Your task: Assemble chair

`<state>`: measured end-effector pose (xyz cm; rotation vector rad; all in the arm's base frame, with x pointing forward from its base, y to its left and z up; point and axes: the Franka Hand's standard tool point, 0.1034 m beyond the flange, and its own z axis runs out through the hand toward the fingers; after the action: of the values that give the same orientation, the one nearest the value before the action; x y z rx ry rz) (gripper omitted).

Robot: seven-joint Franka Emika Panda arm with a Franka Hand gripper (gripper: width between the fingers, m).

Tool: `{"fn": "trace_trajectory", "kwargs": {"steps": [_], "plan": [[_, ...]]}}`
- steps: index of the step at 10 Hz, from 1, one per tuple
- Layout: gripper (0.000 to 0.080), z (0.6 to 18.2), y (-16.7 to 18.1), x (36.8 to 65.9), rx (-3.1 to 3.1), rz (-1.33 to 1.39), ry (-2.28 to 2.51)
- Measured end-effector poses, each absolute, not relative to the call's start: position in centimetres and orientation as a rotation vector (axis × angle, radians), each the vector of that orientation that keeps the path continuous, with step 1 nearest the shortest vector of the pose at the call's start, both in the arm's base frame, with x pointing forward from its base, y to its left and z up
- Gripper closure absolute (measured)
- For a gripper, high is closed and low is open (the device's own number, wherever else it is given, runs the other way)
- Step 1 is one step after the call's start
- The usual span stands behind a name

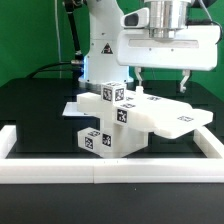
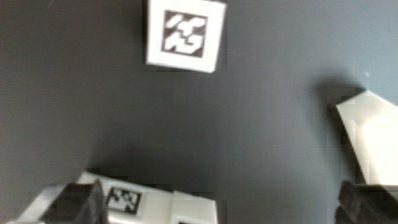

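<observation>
— Pincer [image 1: 160, 75]?
— Spread wide, empty, hanging above bare table near the chair [image 1: 125, 120].
— Chair's place?
— Mid-table [image 1: 30, 105], part-built, not directly below; slab's long axis toward exterior view's right.

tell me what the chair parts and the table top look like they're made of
Chair parts: probably hard white plastic, smooth and matte, judging by their crisp blocky edges and even colour; the black-and-white tags on them look printed. Table top: a black surface with a dull finish, showing no sharp reflections; whether it is a mat or a painted board cannot be told.
</observation>
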<state>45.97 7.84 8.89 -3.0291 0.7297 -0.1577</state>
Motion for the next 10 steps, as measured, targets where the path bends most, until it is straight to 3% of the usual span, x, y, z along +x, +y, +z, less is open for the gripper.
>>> {"fn": "trace_trajectory", "kwargs": {"steps": [6, 10], "plan": [[0.015, 8.5, 7.2, 46.2, -3.133, -0.166, 0.251], [0.015, 7.8, 7.2, 44.8, -3.146, -0.167, 0.209]]}}
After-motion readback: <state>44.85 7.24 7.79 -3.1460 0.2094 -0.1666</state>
